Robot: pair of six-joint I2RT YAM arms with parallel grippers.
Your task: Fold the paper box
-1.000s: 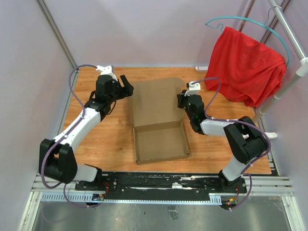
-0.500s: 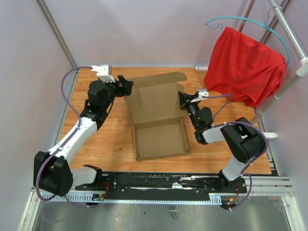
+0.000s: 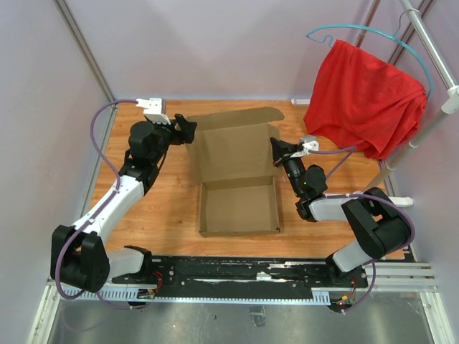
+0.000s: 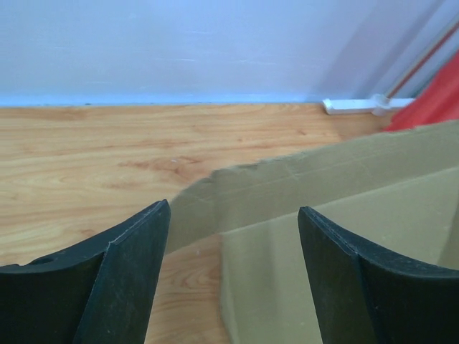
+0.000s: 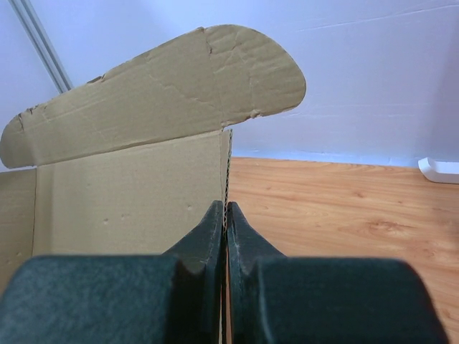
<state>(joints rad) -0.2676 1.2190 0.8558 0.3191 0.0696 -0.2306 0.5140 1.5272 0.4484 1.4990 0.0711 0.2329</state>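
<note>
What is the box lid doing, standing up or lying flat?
Standing up, open. The lid of the paper box stands raised at the back, one edge pinched by the right gripper.

No text, label, brand, number or sign can be read in any view. The paper box (image 3: 233, 154) shows only plain brown cardboard on every face in sight, and the red cloth (image 3: 362, 93) is one unmarked colour. Any marking on the black rail (image 3: 237, 272) at the near edge of the bench (image 3: 168, 208) is too small to make out.
</note>
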